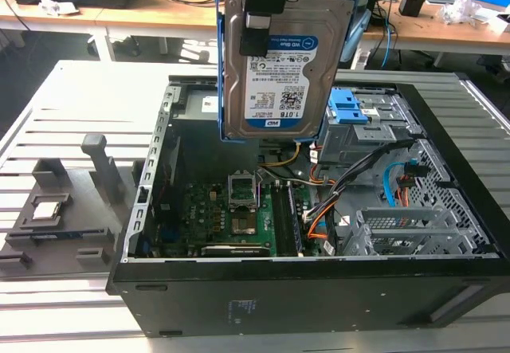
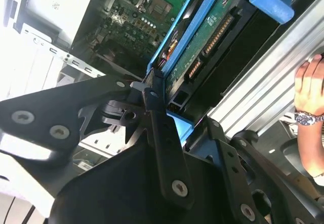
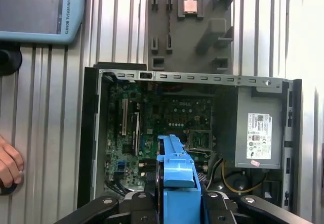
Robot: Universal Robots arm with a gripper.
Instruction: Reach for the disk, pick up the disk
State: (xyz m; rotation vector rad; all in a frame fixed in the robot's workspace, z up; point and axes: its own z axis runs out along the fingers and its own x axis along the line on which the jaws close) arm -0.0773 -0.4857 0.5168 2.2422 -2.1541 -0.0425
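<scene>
The gripper (image 1: 256, 30) is clamped on the disk (image 1: 279, 74), which hangs upright above the open computer case (image 1: 446, 233), clear of it. The pick-up step appears complete; any further move calls for a steady grip. The disk is silver, with a white-and-blue label and a blue frame.
</scene>
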